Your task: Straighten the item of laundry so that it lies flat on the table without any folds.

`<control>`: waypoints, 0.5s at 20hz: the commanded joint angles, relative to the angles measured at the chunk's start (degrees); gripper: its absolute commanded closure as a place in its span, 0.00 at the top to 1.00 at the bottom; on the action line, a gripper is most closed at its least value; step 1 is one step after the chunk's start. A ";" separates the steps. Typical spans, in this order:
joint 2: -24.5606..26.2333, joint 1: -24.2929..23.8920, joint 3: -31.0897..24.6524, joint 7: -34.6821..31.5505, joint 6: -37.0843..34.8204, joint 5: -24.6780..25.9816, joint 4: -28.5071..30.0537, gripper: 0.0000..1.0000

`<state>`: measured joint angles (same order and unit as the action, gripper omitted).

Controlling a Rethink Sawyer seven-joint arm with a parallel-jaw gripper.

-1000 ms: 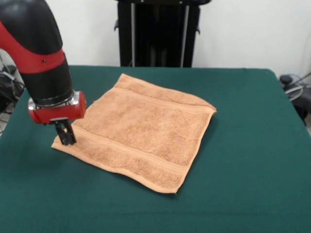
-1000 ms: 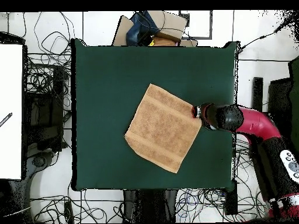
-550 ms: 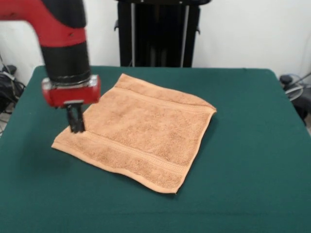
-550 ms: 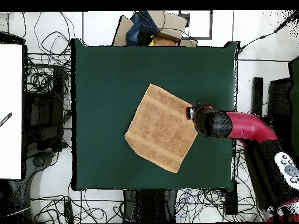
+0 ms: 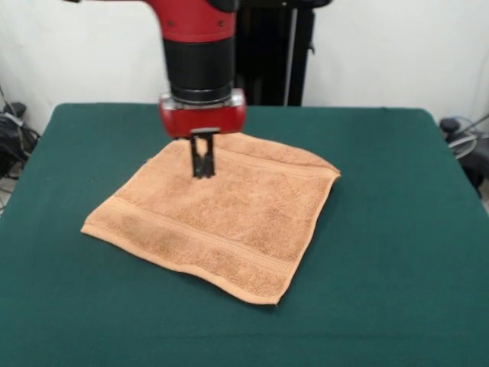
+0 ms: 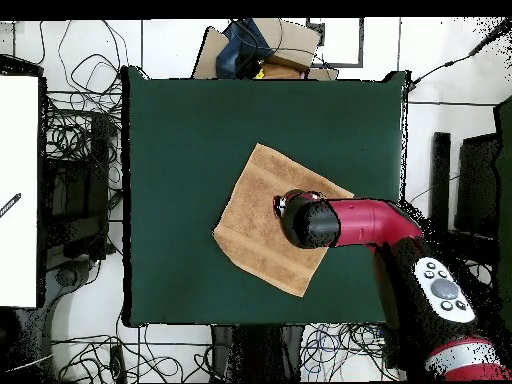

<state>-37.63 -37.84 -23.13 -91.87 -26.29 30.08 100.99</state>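
Observation:
The item of laundry (image 5: pixel 229 222), a light orange-tan towel with woven bands, lies spread out as a diamond in the middle of the table (image 5: pixel 397 229). Its near edge ripples slightly and its right corner has a small raised lip. My gripper (image 5: pixel 202 172) hangs above the towel's middle, fingers together and holding nothing. From overhead, the arm (image 6: pixel 350 222) reaches across the towel (image 6: pixel 255 215) from the right and hides part of its right side; the green table (image 6: pixel 180 130) surrounds the towel on all sides.
A black stand (image 5: pixel 248 53) rises behind the table's far edge. Cables lie on the floor all around the table. A white panel (image 6: pixel 18 190) sits to the left and a cardboard box (image 6: pixel 260 50) at the top in the overhead view.
The gripper left the towel's left corner in the front view, rose, and moved right to hang over the towel's middle. The towel stayed where it was.

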 commanded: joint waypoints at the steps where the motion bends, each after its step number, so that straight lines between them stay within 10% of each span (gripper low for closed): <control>1: -0.24 5.09 8.58 -18.93 6.52 -2.80 3.86 0.00; 10: 1.23 7.97 11.18 -17.29 6.79 -6.82 1.37 0.00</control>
<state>-37.56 -31.48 -16.08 -94.49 -22.45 26.35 102.22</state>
